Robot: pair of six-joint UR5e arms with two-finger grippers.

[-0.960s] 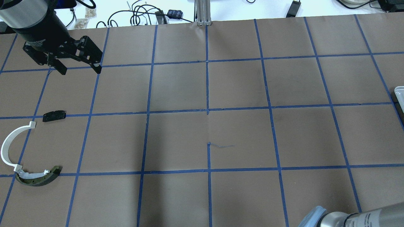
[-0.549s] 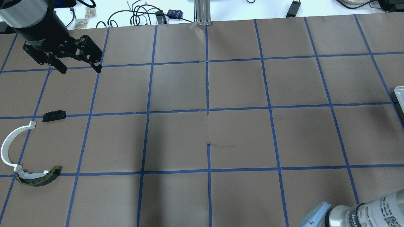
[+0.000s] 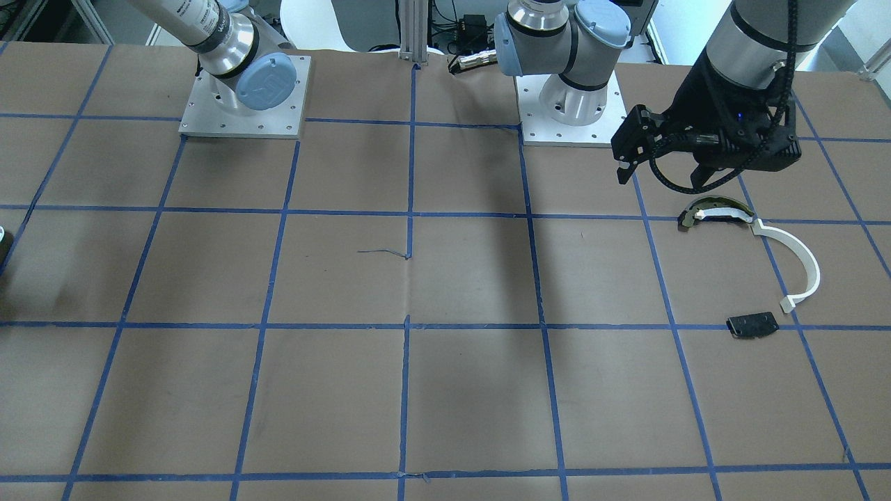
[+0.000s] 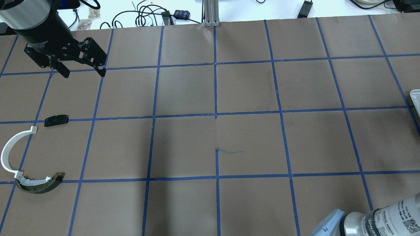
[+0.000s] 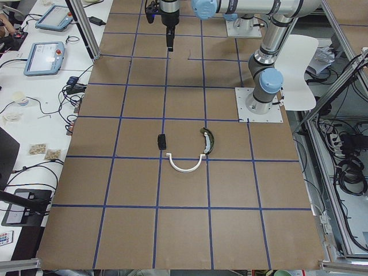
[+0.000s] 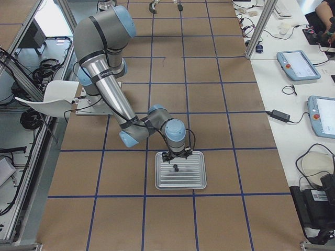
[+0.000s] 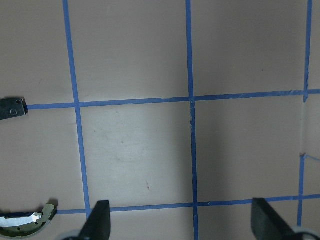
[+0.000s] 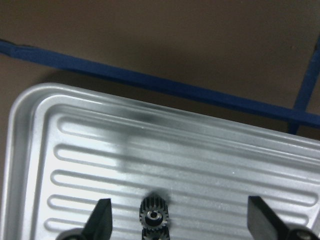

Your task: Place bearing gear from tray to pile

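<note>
The bearing gear [image 8: 154, 214], small, dark and toothed, lies on the ribbed silver tray [image 8: 75, 150]. My right gripper [image 8: 180, 220] is open just above it, with the gear between the fingertips, nearer one of them. The exterior right view shows the gripper [image 6: 174, 159] over the tray [image 6: 193, 178]. The pile lies at the table's left: a white arc strip [image 4: 7, 150], a dark curved piece with a cream band [image 4: 39, 186] and a black plate [image 4: 56, 120]. My left gripper [image 4: 83, 70] hangs open and empty beyond the pile.
Brown paper with a blue tape grid covers the table [image 4: 216, 131]. Only a corner of the tray [image 4: 416, 98] shows at the overhead view's right edge. Cables and a metal post [image 4: 210, 13] lie past the far edge.
The right arm's elbow has shifted a little at the overhead view's bottom right. The left gripper and the pile have hardly moved.
</note>
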